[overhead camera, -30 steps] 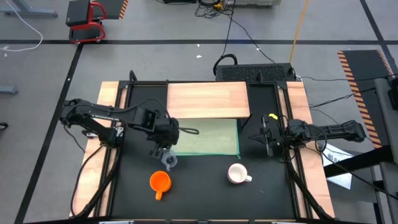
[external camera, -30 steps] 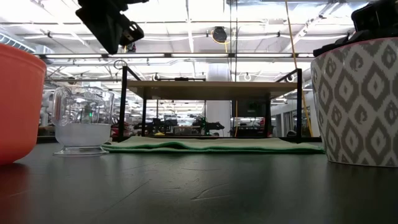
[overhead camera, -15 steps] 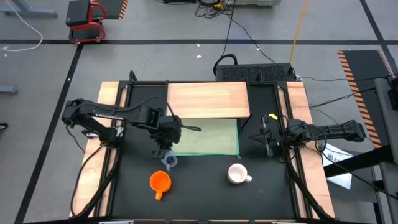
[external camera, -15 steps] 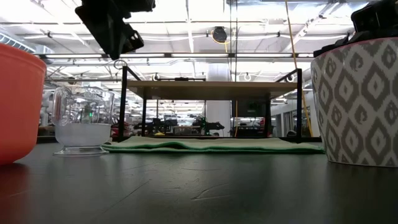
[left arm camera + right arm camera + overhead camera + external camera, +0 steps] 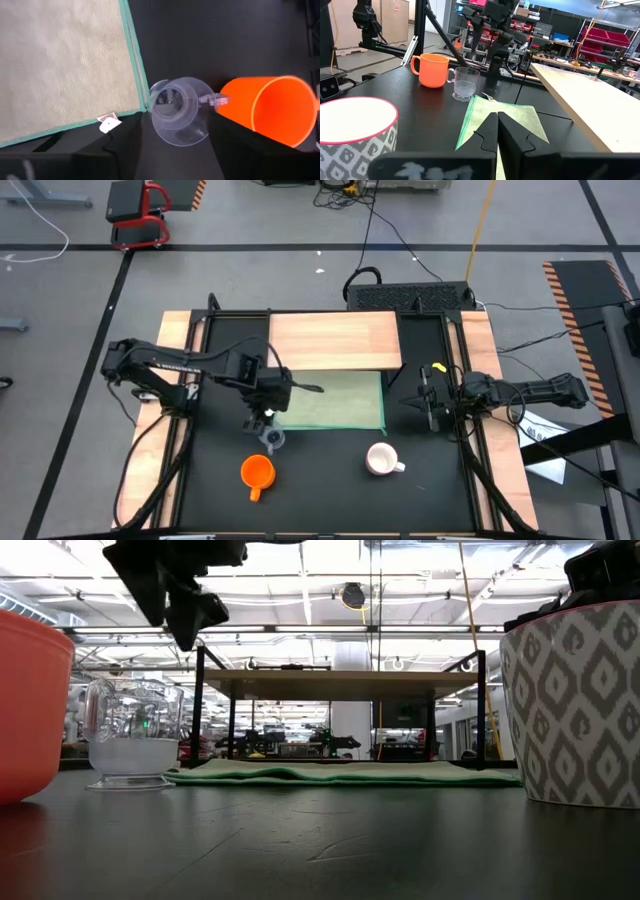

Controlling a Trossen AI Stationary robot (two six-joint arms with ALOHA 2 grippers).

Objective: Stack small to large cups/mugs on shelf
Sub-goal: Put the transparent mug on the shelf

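The green mat (image 5: 333, 401) serves as landmark; its far edge lies at the pale wooden shelf (image 5: 334, 340), whose top is bare. Black table surface (image 5: 320, 480) lies open on the mat's near side.

The clear cup (image 5: 271, 439) stands upright just off the mat's near left corner, touching no other vessel. The orange mug (image 5: 257, 472) stands nearer the table's front edge, beside the clear cup. The white mug (image 5: 381, 459), patterned in grey diamonds with a pink rim, stands off the mat's near right corner, well apart from both.

The left gripper (image 5: 263, 418) hangs above the clear cup, over the mat's near left corner, fingers (image 5: 240, 150) spread wide, holding nothing. The right gripper (image 5: 424, 402) waits beside the mat's right edge, fingers (image 5: 517, 142) pressed together, empty.

A small white tag (image 5: 108, 123) at the mat's corner bears no readable writing.
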